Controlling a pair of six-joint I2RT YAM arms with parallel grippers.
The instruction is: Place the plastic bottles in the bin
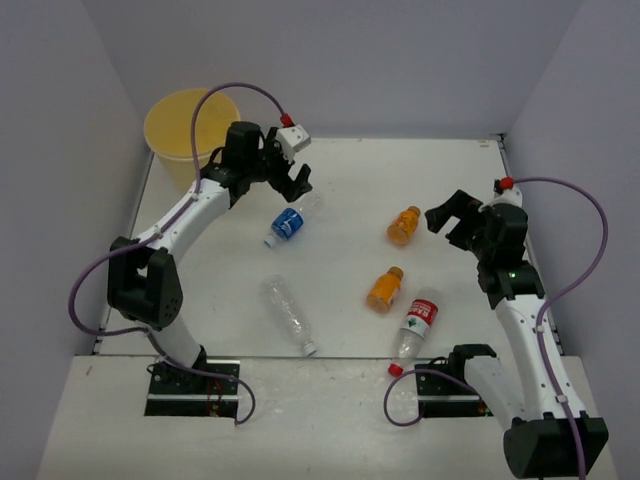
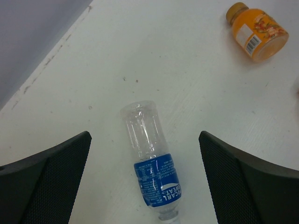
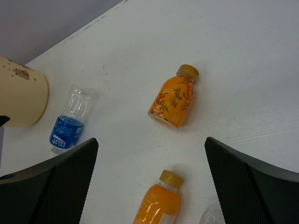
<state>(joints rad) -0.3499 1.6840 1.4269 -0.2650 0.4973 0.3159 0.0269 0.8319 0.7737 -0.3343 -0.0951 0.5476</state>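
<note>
The left arm reaches forward, its left gripper (image 1: 297,180) wide open above the blue bottle (image 1: 288,224), which lies on its side and reads "POCARI SWEAT". The right gripper (image 1: 452,215), also open, hovers just right of an orange bottle (image 1: 403,225). A second orange bottle (image 1: 385,289), red-white bottle (image 1: 415,325) and clear bottle (image 1: 289,315) lie nearer the bases. The bin (image 1: 170,160) stands at the table's (image 1: 400,170) far-left corner.

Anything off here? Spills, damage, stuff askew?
No spills or damage. The blue-label bottle, two orange bottles, clear bottle and red-white bottle all lie on their sides. The bin has brown specks on its wall.
</note>
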